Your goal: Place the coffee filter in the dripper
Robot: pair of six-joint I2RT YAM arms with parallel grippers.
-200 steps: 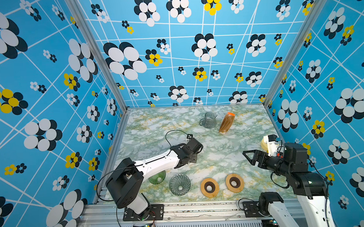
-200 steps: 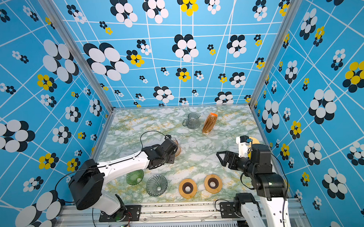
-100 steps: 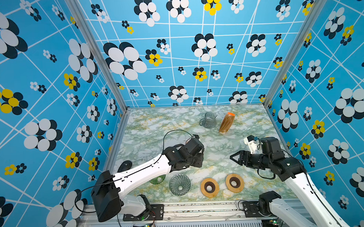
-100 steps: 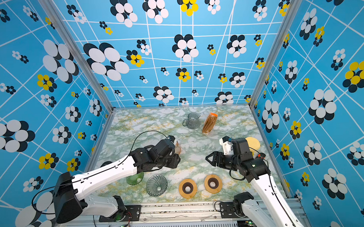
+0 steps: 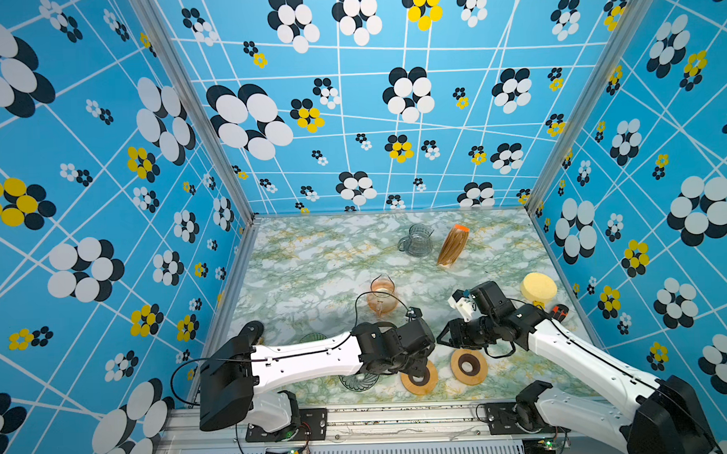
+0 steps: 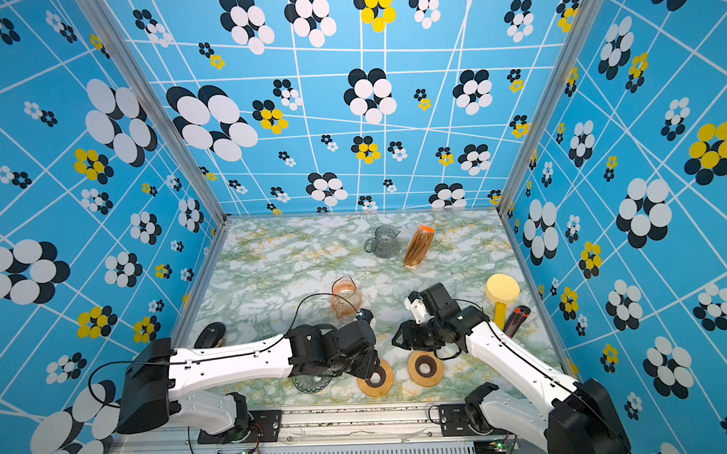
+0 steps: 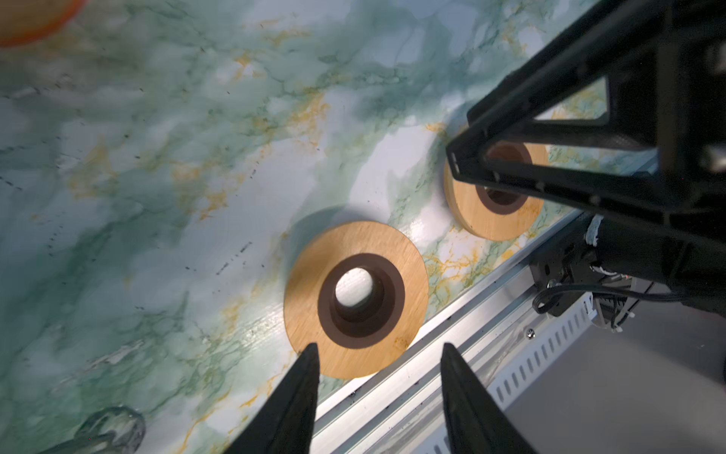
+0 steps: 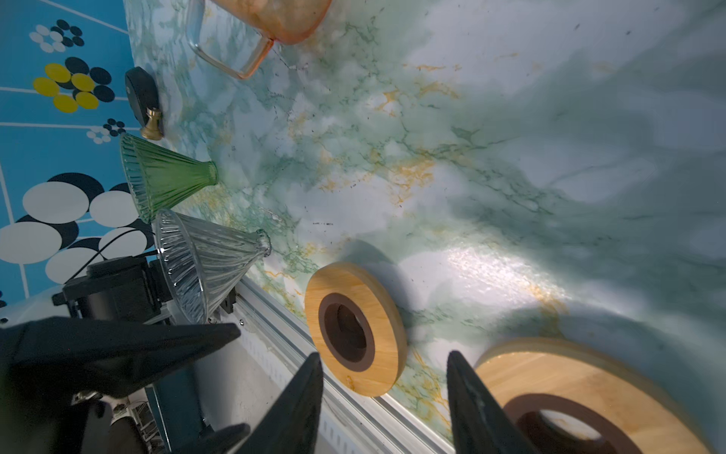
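Overview, both top views: my two arms reach toward each other over the front edge of the marble table [image 5: 313, 271], wrists near but apart.

(a) My left pincer [image 7: 379, 351], seen from its wrist: the two black tips stand spread with nothing between them, poised above the near rim of the left wooden ring [image 7: 306, 291]. That ring lies flat beside the table's front rail.

(b) My right pincer [image 8: 384, 357], seen from its wrist: the tips likewise stand apart and empty, over the gap between the left wooden ring and the right wooden ring [image 8: 589, 389]. From the left wrist, one of its fingers crosses in front of the right wooden ring.

(c) The coffee filters [image 5: 452, 245]: a brown ribbed stack with an orange end, lying tilted at the far side of the table, just beside the clear jug [image 5: 416, 240]. They are well apart from both pincers.

(d) The clear dripper [image 8: 208, 263]: stands mouth upward at the front edge, just left of the left wooden ring, partly under my left arm in both top views. The green dripper [image 8: 165, 177] stands beside it, also mouth upward.

(e) The orange jug [image 5: 382, 298]: mid-table, behind my left wrist.
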